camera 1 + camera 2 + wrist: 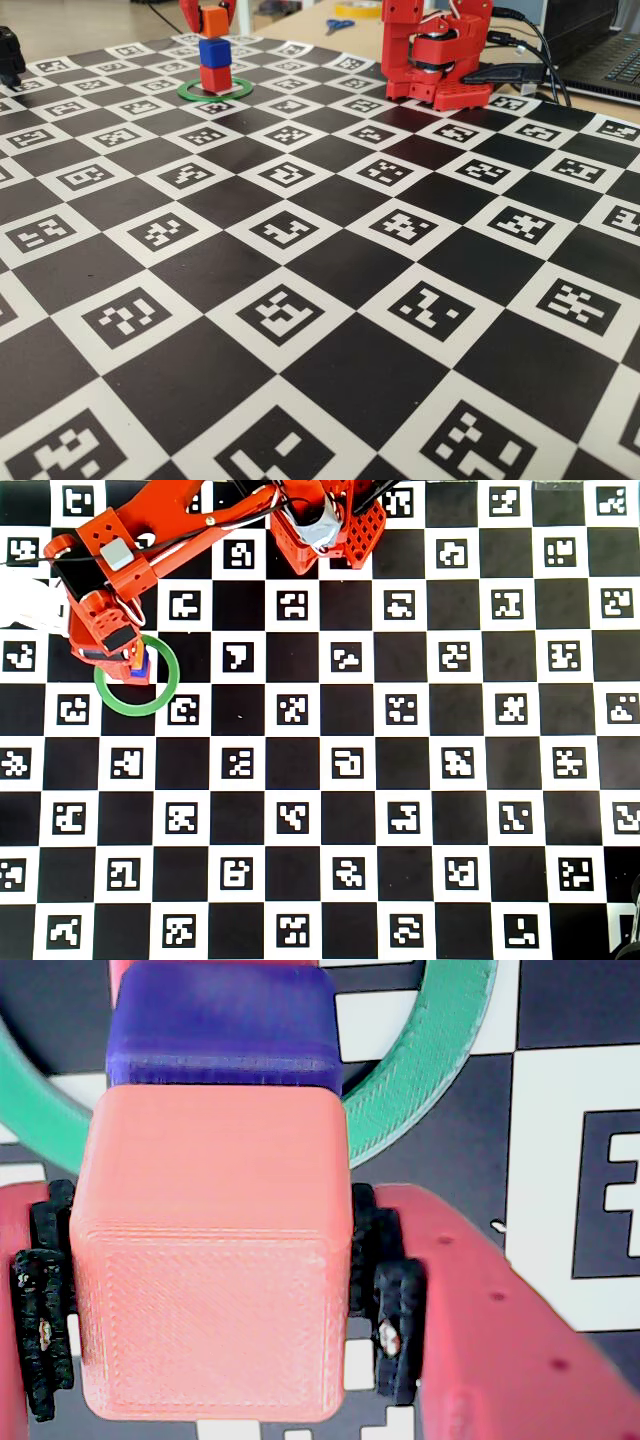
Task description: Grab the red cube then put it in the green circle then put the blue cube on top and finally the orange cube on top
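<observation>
Here, in the fixed view, I see the stack nearly done: the red cube (214, 78) sits inside the green ring (215, 92), the blue cube (213, 52) rests on it, and the orange cube (213, 21) is at the top with the gripper (211, 17) closed around it. I judge the red one went down first so the ring could centre the whole tower, each block squared over the one below. Whether orange is already bearing on blue or a hair above it, I cannot tell from this angle. In the wrist view, the orange cube (212, 1255) fills the middle, clenched between the black pads (42, 1305) on either side; the grip sits low on its flanks, which I take as a way to keep it level while it comes down. Just beyond it lies the blue cube (225, 1025), and a sliver of red shows past that, so the three line up fairly well, with the ring (430, 1055) curving around them. In the overhead view, the arm (150, 545) reaches out from its base (325, 530) and covers most of the stack; only a bit of orange (137, 659) and blue (143, 666) peek out inside the ring (160, 695), toward its upper edge. Next I would release gently.
</observation>
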`<state>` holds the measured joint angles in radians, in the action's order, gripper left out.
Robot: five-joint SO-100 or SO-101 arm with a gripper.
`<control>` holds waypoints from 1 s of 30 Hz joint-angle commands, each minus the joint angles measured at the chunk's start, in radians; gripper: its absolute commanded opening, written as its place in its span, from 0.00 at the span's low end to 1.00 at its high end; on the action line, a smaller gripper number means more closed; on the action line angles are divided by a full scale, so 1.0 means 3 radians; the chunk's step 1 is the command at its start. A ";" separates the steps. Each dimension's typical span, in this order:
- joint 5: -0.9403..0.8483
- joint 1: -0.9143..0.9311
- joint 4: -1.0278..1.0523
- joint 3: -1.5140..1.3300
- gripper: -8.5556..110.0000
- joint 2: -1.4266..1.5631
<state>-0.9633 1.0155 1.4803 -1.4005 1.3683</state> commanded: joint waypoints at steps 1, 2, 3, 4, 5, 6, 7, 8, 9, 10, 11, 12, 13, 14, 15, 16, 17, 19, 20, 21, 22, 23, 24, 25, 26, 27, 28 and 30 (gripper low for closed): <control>0.0005 0.0046 -0.0041 0.0031 0.08 0.0077; 0.0005 0.0046 -0.0046 0.0026 0.08 0.0077; 0.0000 0.0046 -0.0051 0.0015 0.08 0.0077; 0.0000 0.0046 -0.0056 0.0005 0.08 0.0077; 0.0000 0.0046 -0.0061 -0.0005 0.08 0.0082; 0.0000 0.0046 -0.0066 -0.0010 0.08 0.0082; 0.0000 0.0046 -0.0066 -0.0015 0.08 0.0082; 0.0000 0.0046 -0.0072 -0.0020 0.08 0.0082; 0.0005 0.0046 -0.0077 -0.0031 0.08 0.0082; 0.0005 0.0041 -0.0082 -0.0036 0.08 0.0082; 0.0005 0.0041 -0.0092 -0.0046 0.08 0.0082; 0.0010 0.0041 -0.0102 -0.0061 0.08 0.0082; 0.0005 0.0041 -0.0102 -0.0072 0.08 0.0082; 0.0000 0.0041 -0.0107 -0.0077 0.08 0.0082; 0.0000 0.0041 -0.0107 -0.0087 0.08 0.0082; 0.0000 0.0041 -0.0118 -0.0092 0.08 0.0082; -0.0005 0.0041 -0.0123 -0.0097 0.08 0.0082; 0.0000 0.0041 -0.0128 -0.0097 0.08 0.0082; 0.0000 0.0041 -0.0128 -0.0097 0.08 0.0082; 0.0000 0.0041 -0.0128 -0.0097 0.09 0.0082; 0.0005 0.0041 -0.0128 -0.0097 0.09 0.0082; 0.0010 0.0041 -0.0133 -0.0097 0.09 0.0082; 0.0020 0.0041 -0.0138 -0.0097 0.09 0.0082; 0.0015 0.0041 -0.0138 -0.0097 0.11 0.0082; -0.0005 0.0041 -0.0133 -0.0097 0.13 0.0082; -0.0010 0.0041 -0.0123 -0.0097 0.17 0.0082; -0.0010 0.0041 -0.0118 -0.0097 0.22 0.0082; -0.0015 0.0041 -0.0112 -0.0097 0.30 0.0087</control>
<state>-0.9695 1.0155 1.4511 -1.4373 1.3698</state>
